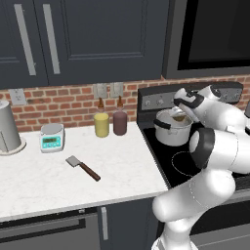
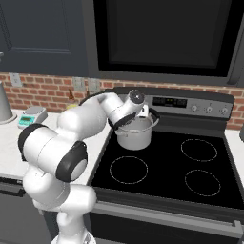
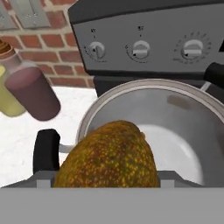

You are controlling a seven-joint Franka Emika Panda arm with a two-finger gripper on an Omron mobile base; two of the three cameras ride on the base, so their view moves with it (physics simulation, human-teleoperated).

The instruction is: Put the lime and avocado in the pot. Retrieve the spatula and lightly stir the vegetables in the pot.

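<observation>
Above pot (image 3: 183,109) rim | avocado (image 3: 109,157) between pincer (image 3: 105,181) tips | pincer gripping avocado

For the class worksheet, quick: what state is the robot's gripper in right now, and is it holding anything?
Gripper: closed on the avocado, held over the pot.

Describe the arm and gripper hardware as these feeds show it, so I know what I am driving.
The arm is built of thick, rounded, glossy white segments with dark grey to black bands at the joints. The wrist ends in a white hand with a dark collar, seen above the stove. The gripper shows small grey finger tips at the bottom of the hand view. No cables or markings are visible.
</observation>
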